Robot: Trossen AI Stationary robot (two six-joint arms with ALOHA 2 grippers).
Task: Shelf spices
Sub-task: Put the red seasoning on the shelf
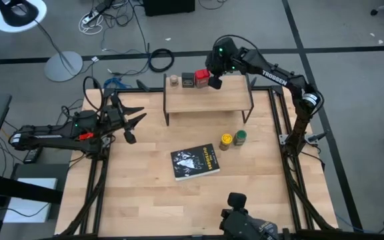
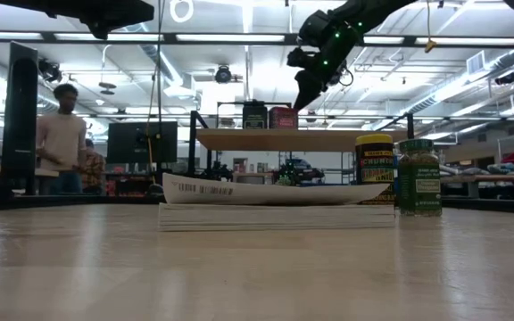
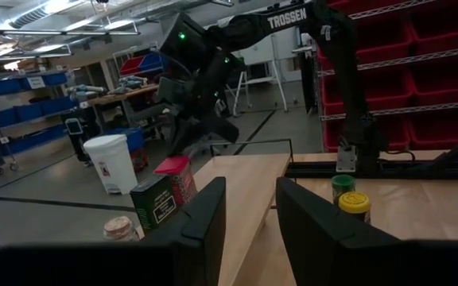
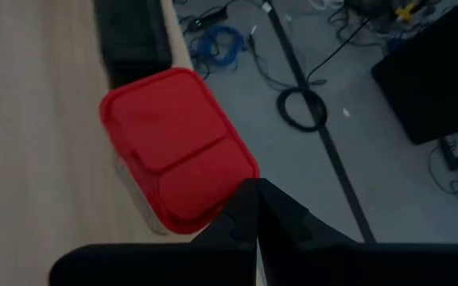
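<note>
The shelf stands at the table's far edge. On its far left part stand the pale little jar, the dark green-black tin and the red tin, side by side. The yellow-topped jar and the green-topped jar stand on the table near the shelf's right legs. My right gripper is shut and hovers just right of and above the red tin, its fingertips right at the tin's top right edge in the low view. My left gripper is open, raised over the table's left side.
A flat black book lies in the middle of the table, near the two jars. The shelf's middle and right part is bare. People stand in the room beyond the table.
</note>
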